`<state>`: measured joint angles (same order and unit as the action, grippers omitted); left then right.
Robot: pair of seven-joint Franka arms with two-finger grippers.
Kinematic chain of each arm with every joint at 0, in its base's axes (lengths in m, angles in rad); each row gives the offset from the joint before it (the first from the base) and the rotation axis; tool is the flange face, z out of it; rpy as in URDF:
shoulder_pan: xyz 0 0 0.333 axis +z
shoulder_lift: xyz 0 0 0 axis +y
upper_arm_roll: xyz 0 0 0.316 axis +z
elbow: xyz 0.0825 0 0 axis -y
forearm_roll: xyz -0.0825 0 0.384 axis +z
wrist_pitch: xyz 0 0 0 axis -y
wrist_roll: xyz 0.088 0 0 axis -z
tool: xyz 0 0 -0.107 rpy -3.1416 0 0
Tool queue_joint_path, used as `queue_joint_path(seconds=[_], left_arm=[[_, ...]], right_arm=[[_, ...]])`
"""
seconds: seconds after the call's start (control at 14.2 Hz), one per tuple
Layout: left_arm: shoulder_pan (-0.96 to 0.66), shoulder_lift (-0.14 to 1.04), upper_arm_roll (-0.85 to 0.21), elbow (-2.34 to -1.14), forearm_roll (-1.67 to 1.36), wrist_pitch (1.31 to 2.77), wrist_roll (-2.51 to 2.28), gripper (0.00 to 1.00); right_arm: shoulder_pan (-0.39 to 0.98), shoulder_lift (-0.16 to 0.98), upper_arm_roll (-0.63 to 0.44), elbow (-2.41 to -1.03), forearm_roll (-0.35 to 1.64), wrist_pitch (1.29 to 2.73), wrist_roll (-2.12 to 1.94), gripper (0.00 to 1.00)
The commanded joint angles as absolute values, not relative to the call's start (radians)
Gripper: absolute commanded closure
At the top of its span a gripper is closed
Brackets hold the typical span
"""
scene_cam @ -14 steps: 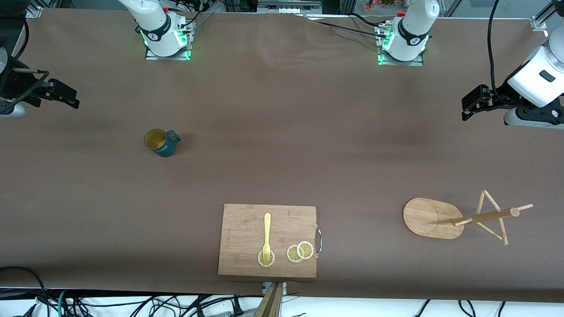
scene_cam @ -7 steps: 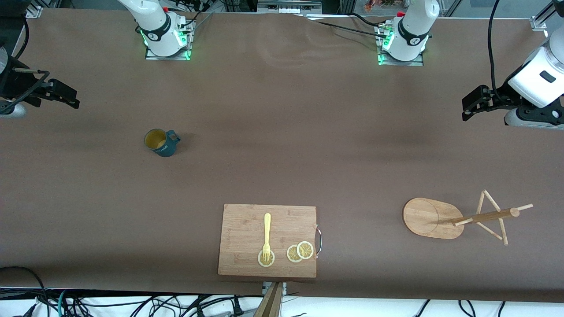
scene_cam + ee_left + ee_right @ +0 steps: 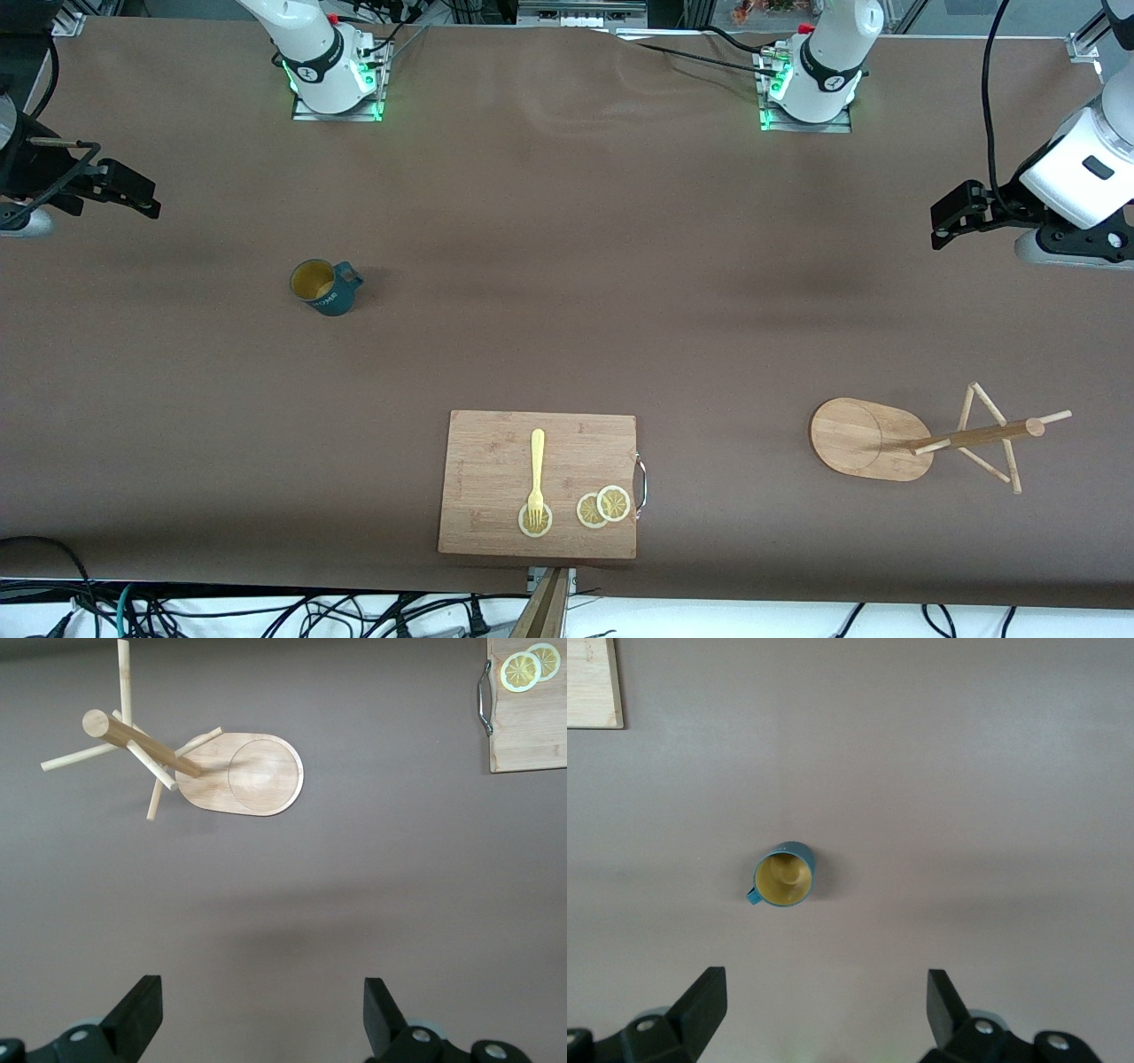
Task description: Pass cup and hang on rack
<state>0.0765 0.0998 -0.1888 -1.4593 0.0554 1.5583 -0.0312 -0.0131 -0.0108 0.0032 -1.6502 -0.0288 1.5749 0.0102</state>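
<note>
While both arms wait, nothing is held.
Right gripper (image 3: 133, 195) hangs spread wide over its table end; the teal cup (image 3: 322, 287) stands upright (handle toward the left arm); rack (image 3: 921, 439) stands beyond the released left gripper (image 3: 943, 221).

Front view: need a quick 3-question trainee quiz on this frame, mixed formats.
1. True or false: the dark teal mug with yellow interior stands upright on the table.
2. The light bamboo mug tree is: A) holding the mug, B) bare, C) on the rectangular wooden cutting board.
3. Fill in: the yellow plastic fork has its tines on a ____ slice.

Key
1. True; the right claw is open, above and short of it.
2. B; the mug tree has nothing on its pegs, and the left claw is open, above bare table short of it.
3. Lemon.
</note>
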Motion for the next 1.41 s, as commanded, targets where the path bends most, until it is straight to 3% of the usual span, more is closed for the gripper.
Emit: queue_joint_path(seconds=[0.0,0.35,0.63,1.34], left_arm=[[0.072,0.112,-0.195,-1.434,0.084,1.565,-0.035,0.0],[0.072,0.112,-0.195,-1.434,0.087,1.566,-0.035,0.0],[0.071,0.112,-0.198,-1.434,0.1,1.568,-0.035,0.0],[0.068,0.112,-0.199,-1.434,0.1,1.568,-0.035,0.0]], right_arm=[[-0.031,-0.023,0.018,-1.663,-0.009,1.549,0.003,0.0],[-0.025,-0.012,0.021,-1.715,-0.012,1.529,0.008,0.0],[0.054,0.072,0.023,-1.753,-0.02,1.554,0.006,0.0],[0.069,0.051,0.02,-2.169,-0.029,2.093,-0.003,0.0]])
